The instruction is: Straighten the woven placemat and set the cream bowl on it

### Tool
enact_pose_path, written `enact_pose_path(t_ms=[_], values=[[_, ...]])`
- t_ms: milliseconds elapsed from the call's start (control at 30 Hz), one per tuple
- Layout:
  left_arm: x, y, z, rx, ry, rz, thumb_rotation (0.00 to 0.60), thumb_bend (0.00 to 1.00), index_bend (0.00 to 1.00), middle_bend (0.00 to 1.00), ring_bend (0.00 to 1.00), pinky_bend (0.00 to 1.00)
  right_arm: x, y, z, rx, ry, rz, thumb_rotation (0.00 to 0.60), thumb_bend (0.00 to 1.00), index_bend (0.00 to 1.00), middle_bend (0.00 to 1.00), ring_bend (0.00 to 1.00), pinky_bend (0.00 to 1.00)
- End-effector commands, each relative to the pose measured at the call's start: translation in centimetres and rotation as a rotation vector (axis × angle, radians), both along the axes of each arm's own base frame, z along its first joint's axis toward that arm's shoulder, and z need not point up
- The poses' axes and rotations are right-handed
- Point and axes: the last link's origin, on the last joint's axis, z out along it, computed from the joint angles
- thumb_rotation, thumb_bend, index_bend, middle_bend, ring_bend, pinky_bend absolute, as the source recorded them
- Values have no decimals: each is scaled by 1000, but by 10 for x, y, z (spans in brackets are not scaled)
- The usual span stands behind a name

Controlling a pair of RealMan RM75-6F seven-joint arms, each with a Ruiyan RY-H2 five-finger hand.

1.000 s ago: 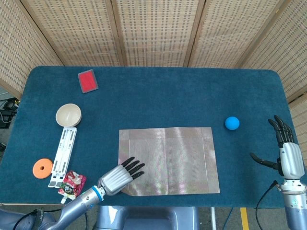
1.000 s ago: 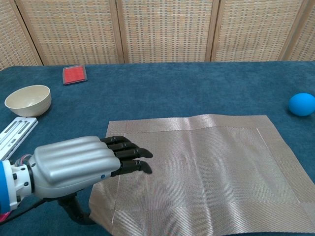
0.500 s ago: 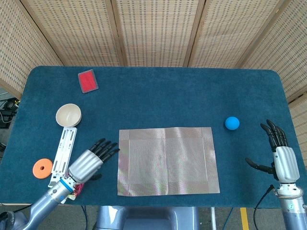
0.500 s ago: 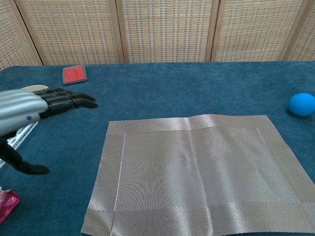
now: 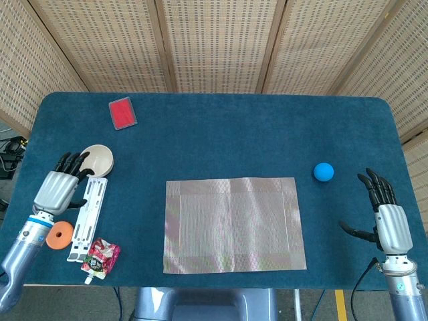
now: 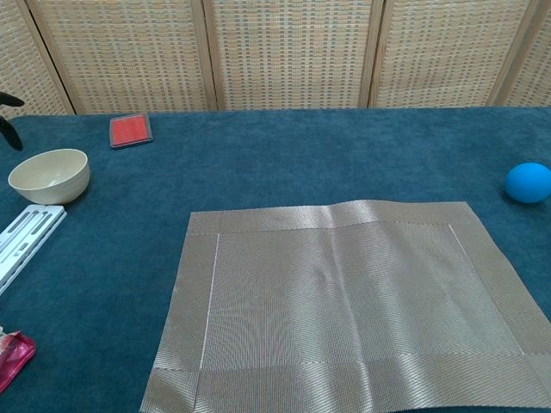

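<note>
- Woven placemat (image 5: 233,224) lay flat and square to the table's near edge, centre-front of the blue table (image 5: 221,134); a slight ripple showed along its far edge in the chest view (image 6: 344,301).
- Cream bowl (image 5: 95,160) sat upright at the table's left, well apart from the placemat; nothing visible inside it (image 6: 49,175).
- Left hand (image 5: 59,187) hovered just left of the bowl, fingers spread and holding nothing; fingertips overlapped the bowl's rim in the head view, contact not clear.
- White slotted rack (image 5: 87,218) lay lengthwise just near of the bowl, its far end almost touching it.
- Orange ring (image 5: 59,235) and red snack packet (image 5: 101,257) lay near the rack's near end.
- Red flat case (image 5: 123,112) at far left.
- Blue ball (image 5: 324,172) right of the placemat, apart from it.
- Right hand (image 5: 386,221) at the right front corner, fingers extended, empty.
- Bare cloth ran between bowl and placemat.
</note>
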Motion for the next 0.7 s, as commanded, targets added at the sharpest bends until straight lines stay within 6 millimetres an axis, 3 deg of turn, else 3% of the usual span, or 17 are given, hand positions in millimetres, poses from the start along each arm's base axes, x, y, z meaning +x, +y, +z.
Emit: enact_pose_path(t_ms=[33,233,700], values=[[-28,22,-4,40,-16,110,600,181,403,0,0,0,0,0,0,-10,1,11,600,223,112,0,0,0],[-39,34,-10,49,-22,136,600,357,462,0,0,0,-1,-1,-1,-14,4,9,600,222,112,0,0,0],[-44,62,-36,-3,16,192,600,401,466,0,0,0,-3,-2,-1,-18,7,2,600,222,112,0,0,0]])
